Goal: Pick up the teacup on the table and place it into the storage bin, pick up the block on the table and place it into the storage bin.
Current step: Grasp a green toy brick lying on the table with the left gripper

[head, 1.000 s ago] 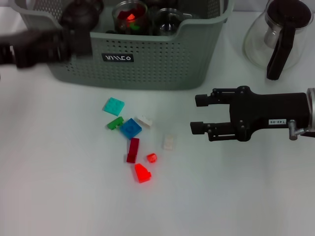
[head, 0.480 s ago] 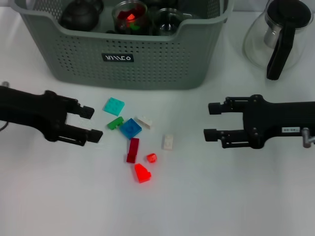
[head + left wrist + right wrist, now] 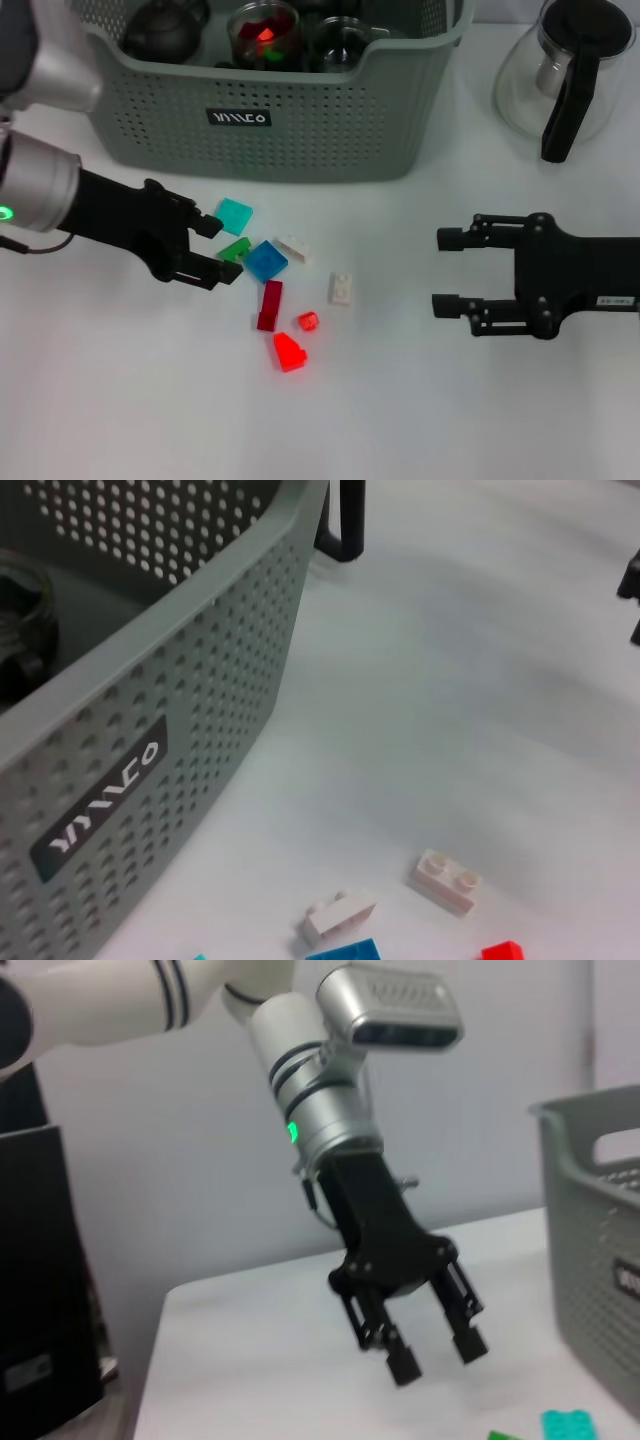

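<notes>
The grey-green perforated plastic storage bin (image 3: 300, 110) fills the upper left of the frame, the glass teapot with black handle (image 3: 565, 75) sits upper right, and scattered small plastic blocks (image 3: 275, 290) lie below the bin, centre-left.

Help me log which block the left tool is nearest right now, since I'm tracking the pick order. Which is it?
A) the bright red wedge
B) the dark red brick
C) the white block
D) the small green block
D: the left tool hangs open with its fingertips right beside the small green block, while the other loose blocks, except the teal one, lie farther toward the right tool.
</notes>
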Controlling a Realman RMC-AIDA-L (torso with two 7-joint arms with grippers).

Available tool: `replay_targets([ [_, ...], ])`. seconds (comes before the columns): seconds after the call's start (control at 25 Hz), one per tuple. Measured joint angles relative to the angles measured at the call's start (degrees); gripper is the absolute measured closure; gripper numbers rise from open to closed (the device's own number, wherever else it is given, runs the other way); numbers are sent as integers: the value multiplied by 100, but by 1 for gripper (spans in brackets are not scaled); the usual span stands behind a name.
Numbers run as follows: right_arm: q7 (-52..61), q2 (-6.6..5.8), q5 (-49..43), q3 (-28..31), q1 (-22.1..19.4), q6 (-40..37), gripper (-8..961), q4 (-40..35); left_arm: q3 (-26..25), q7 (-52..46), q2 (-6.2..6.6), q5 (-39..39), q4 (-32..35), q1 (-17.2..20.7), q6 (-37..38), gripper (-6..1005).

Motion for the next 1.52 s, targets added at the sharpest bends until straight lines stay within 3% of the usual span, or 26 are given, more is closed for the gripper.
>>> replay_targets([
  [0.2, 64, -77, 4, 59, 54, -21, 193, 159, 805, -820, -4, 479, 150, -71, -461, 374],
  [0.44, 70, -68, 8, 125, 72, 15, 193, 162, 2114, -1648, -15, 934, 522, 130, -1223, 425],
  [0.68, 73, -53, 11, 212, 80, 14, 192, 162, 2814, -2196, -22, 1373, 557, 163, -1627, 479],
  [0.8, 74, -47, 11, 218, 84, 14, 192, 162, 3005, -2285, -28, 1400, 562, 163, -1657, 511],
  [1.52, 77, -38, 9, 259, 110, 22, 192, 162, 3041, -2304, -15, 1412, 71, -59, -1731, 510],
])
